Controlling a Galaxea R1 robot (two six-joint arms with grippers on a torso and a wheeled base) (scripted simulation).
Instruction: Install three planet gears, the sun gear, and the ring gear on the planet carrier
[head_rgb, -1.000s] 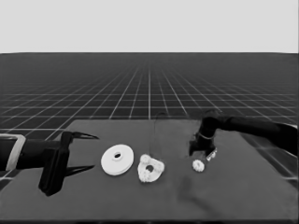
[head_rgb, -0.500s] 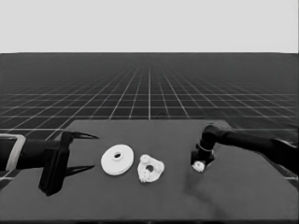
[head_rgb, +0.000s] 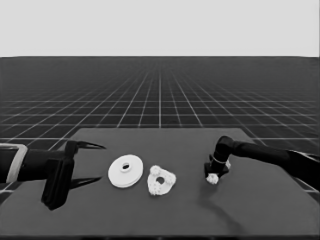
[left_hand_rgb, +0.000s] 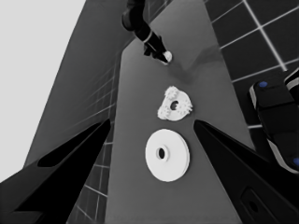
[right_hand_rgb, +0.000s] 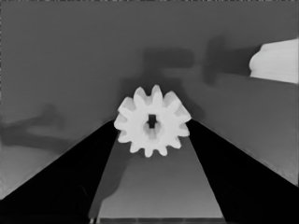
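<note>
Dark table (head_rgb: 260, 200): right gripper (right_hand_rgb: 152, 128) grips 1 gear (right_hand_rgb: 152, 126).

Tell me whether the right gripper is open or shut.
Shut on a gear: in the right wrist view both fingers of the right gripper press its toothed rim.

No text, label, brand, number or sign can be read anywhere in these views.
</note>
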